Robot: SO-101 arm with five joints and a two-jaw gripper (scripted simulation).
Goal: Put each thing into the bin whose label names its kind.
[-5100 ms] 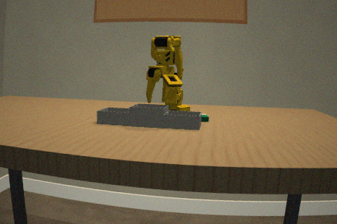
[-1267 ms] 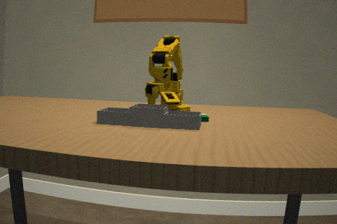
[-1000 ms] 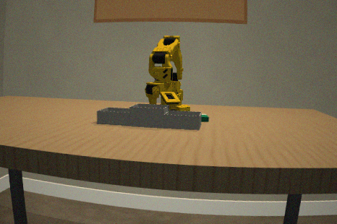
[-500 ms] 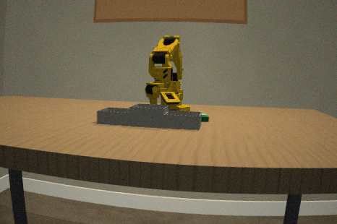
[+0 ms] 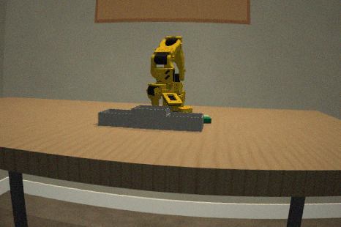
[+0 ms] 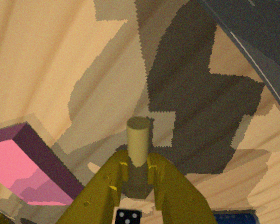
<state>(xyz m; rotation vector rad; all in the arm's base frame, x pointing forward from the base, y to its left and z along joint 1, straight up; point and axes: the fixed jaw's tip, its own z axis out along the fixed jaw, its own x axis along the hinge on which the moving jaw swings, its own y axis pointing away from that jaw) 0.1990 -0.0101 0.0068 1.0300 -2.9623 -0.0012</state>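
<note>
My gripper (image 6: 139, 168) is shut on a short tan cylinder (image 6: 138, 137) that stands upright between the two yellow fingers, low over the table. A pink block with dark purple sides (image 6: 24, 165) lies to the left. A blue thing (image 6: 236, 223) shows partly at the right. In the exterior view the yellow arm (image 5: 167, 77) bends down behind the row of grey bins (image 5: 150, 120), whose labels I cannot read.
A small green thing (image 5: 207, 118) lies on the table just right of the bins. The wooden table (image 5: 256, 143) stretches wide in front of the bins.
</note>
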